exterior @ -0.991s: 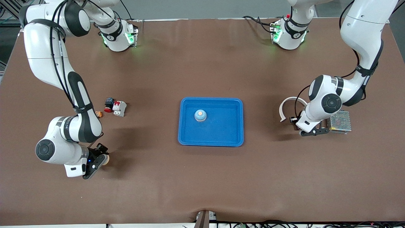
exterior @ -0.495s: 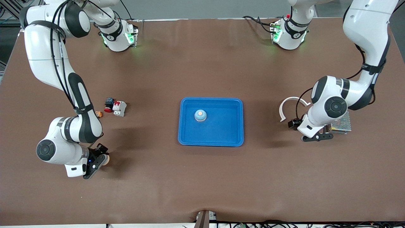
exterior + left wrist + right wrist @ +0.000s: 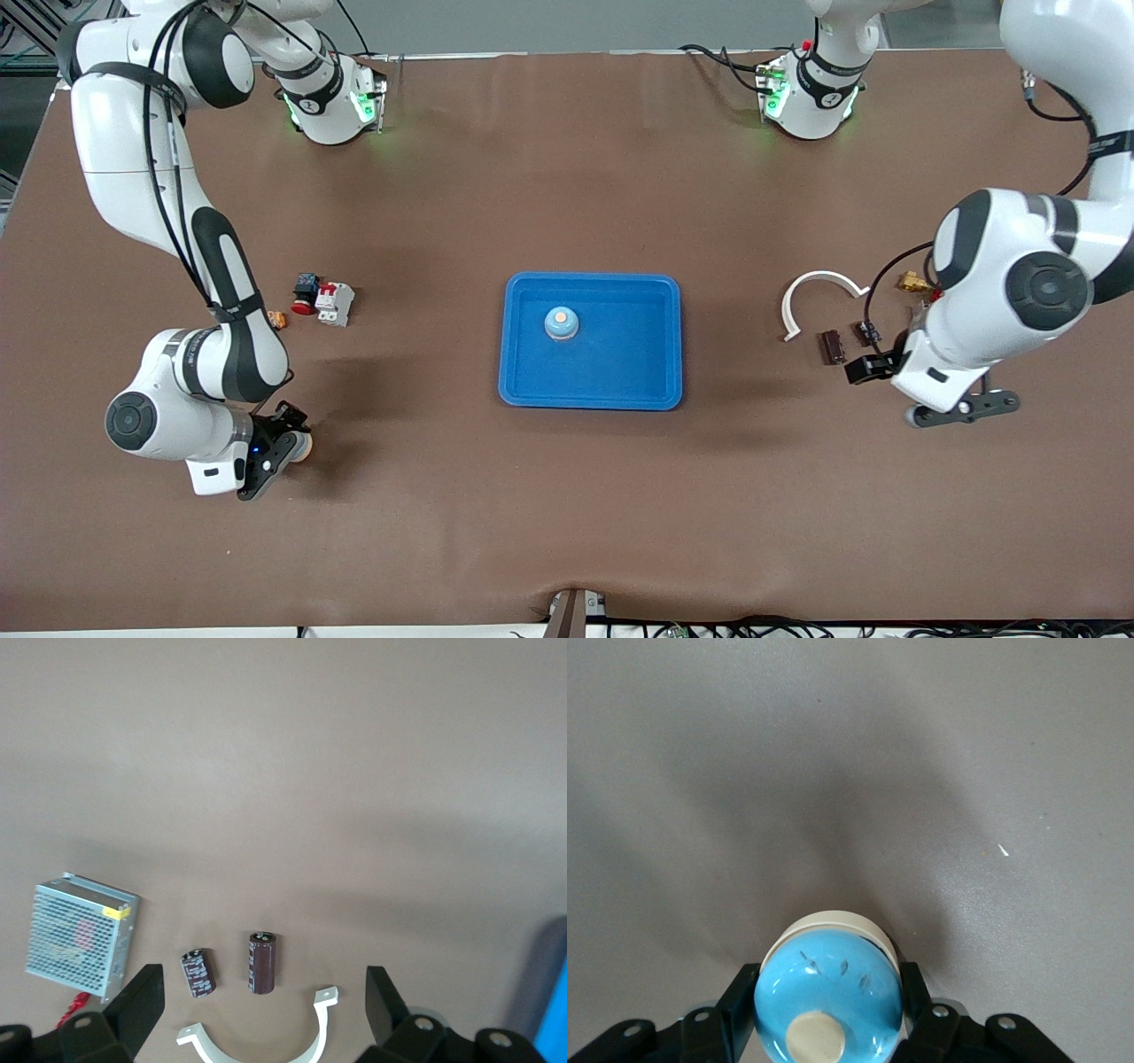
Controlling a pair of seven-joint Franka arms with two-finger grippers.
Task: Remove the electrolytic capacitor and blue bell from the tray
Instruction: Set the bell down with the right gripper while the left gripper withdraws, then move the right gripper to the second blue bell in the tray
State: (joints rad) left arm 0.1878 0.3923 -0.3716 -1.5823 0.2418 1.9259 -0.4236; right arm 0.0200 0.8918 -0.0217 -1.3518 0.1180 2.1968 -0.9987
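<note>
Your left gripper (image 3: 261,1014) raised, jaws wide, empty; right gripper (image 3: 828,1010) low, clamping bell (image 3: 828,1001) (snug).

From my station the table (image 3: 567,496) looks evenly and softly lit from overhead, with no harsh glare on it. Broad, faint shadows spread under both arms and beside the blue tray (image 3: 673,354). Green lamps glow at the arm bases without tinting the surface near them. Both wrist views are paler and washed out, and their nearest parts look soft.
</note>
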